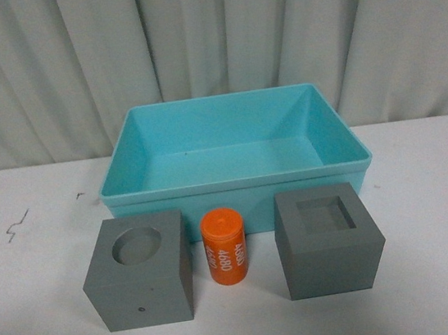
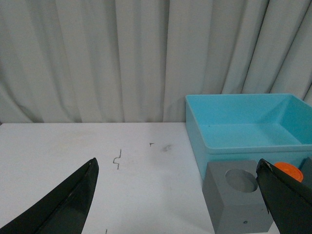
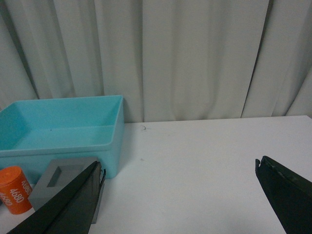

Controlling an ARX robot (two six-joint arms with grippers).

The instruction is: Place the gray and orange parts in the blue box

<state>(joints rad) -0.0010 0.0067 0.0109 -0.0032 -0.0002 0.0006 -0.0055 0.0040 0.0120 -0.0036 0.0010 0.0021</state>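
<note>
White tabletop (image 1: 40, 274) and pleated curtains (image 1: 207, 37) are framing everything. Dark fingers of the left gripper (image 2: 176, 163) and right gripper (image 3: 179, 163), both gaping and holding nothing, are partly covering a small orange cylinder with white digits (image 1: 226, 248) and a matte gray square-recessed cube (image 1: 329, 244); a matte gray round-recessed cube (image 1: 140, 282) is sitting beside them, all just before a light turquoise plastic bin (image 1: 234, 184).

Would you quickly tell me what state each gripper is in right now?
Left gripper: open, jaws spread wide, holding nothing.
Right gripper: open, jaws spread wide, holding nothing.
</note>
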